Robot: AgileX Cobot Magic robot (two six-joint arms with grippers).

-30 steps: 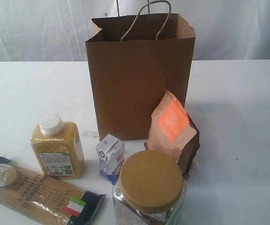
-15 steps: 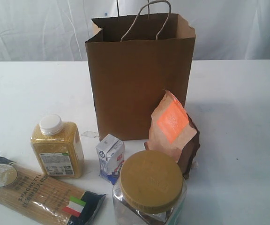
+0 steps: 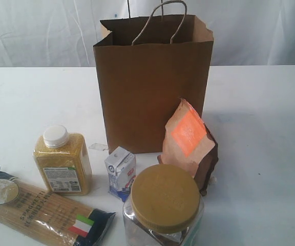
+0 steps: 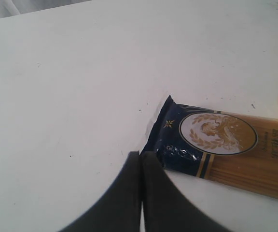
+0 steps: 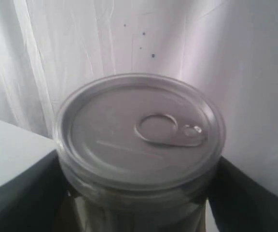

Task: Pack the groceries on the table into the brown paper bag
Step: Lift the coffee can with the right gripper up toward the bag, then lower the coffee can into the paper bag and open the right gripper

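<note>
Now my right gripper (image 5: 135, 205), jaws wide, clamps the dark can (image 5: 139, 128) lid-toward-wrist, with the brown paper bag (image 3: 152, 87) outside its camera's view.

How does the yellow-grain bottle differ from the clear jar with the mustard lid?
The yellow-grain bottle has a small white cap, narrower than its body; the clear jar has a mustard lid as wide as itself. The bottle is filled with yellow grain; the jar's contents are unclear. Both stand upright on the table.

No change shows in the exterior view (the only one seen earlier). Nothing by the brown paper bag (image 3: 152, 92) has shifted.
</note>
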